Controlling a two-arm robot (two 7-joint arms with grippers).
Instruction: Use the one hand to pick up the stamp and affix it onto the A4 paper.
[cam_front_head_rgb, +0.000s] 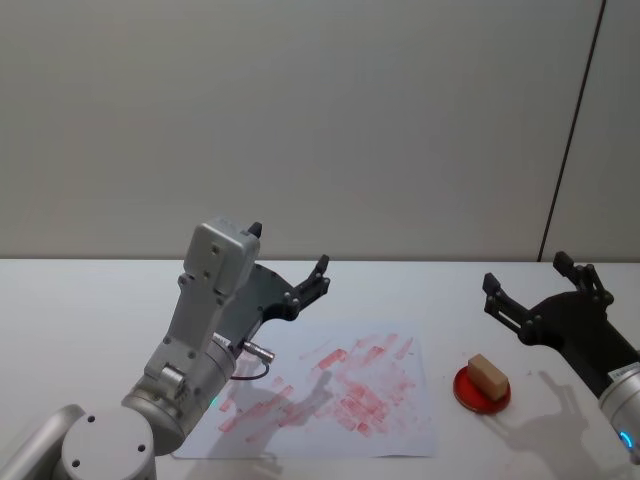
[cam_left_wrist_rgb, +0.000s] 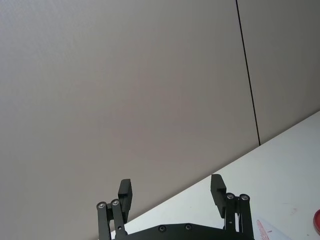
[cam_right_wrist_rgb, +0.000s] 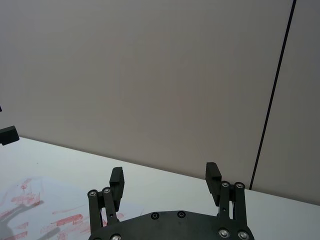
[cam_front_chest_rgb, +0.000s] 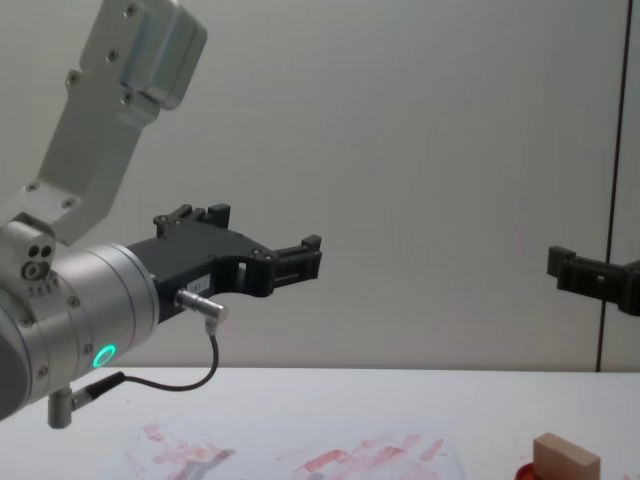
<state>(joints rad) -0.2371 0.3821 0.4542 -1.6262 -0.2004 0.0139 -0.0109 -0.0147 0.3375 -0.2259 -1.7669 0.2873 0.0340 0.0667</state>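
The stamp (cam_front_head_rgb: 488, 375), a tan wooden block, rests on a flat red disc (cam_front_head_rgb: 482, 392) on the table's right side; the chest view shows the stamp (cam_front_chest_rgb: 565, 462) low at the right. The A4 paper (cam_front_head_rgb: 330, 390), smeared with red marks, lies flat at the centre. My left gripper (cam_front_head_rgb: 290, 250) hangs open and empty above the paper's far left part, its jaws wide apart in the left wrist view (cam_left_wrist_rgb: 170, 186). My right gripper (cam_front_head_rgb: 527, 272) is also open and empty, in the air just beyond and right of the stamp, as seen in the head view.
A white table (cam_front_head_rgb: 80, 300) carries everything, and a plain grey wall (cam_front_head_rgb: 320, 120) rises behind it. The silver left arm (cam_front_head_rgb: 195, 350) with a green ring light reaches over the paper's left edge.
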